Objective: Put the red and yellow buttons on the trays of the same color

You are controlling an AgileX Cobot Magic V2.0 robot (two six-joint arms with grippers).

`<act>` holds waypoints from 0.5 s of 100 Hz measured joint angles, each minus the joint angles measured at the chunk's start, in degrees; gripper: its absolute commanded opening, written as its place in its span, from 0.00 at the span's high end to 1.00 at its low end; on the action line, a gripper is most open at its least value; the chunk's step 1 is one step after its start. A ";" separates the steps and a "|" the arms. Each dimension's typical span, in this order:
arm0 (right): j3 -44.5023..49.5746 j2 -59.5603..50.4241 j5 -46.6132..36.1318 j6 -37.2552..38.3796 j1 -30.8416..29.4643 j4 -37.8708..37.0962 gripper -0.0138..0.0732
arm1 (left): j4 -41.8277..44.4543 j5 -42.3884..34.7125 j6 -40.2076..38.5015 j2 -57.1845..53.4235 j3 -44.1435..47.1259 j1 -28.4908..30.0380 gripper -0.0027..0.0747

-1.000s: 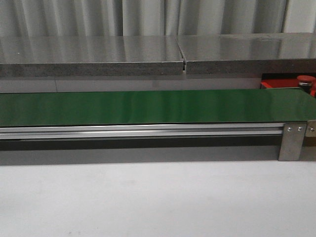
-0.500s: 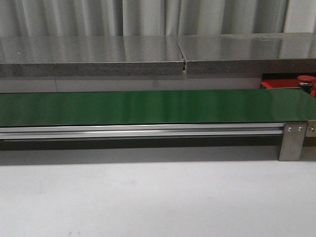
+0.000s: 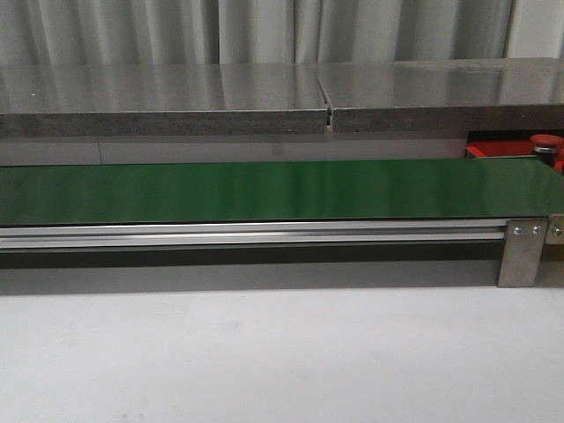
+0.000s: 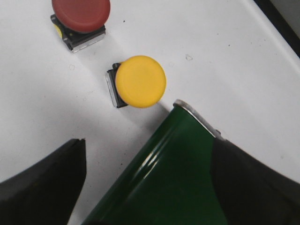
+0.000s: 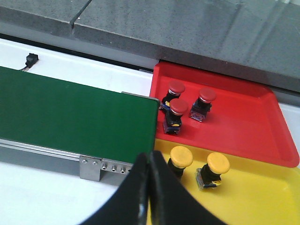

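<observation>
I see left gripper (image 4: pixel 145 187) released over yellow button (image 4: pixel 140 81) and red button (image 4: pixel 80 14) on desk (image 4: pixel 225 61) | right gripper (image 5: pixel 150 187) clenched, empty, near red tray (image 5: pixel 243 117) and yellow tray (image 5: pixel 262 197), sorted buttons inside.

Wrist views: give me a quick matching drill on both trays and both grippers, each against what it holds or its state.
Column one:
1. red tray
2. yellow tray
3. right gripper
4. left gripper

Column two:
a. open
b. holds three red buttons
c. shut, empty
d. holds two yellow buttons

Pairs: 1-b, 2-d, 3-c, 4-a
</observation>
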 measured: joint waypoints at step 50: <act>0.00 0.00 0.00 0.00 0.00 0.00 0.85 | 1.33 1.68 -10.61 12.91 -12.91 0.00 0.26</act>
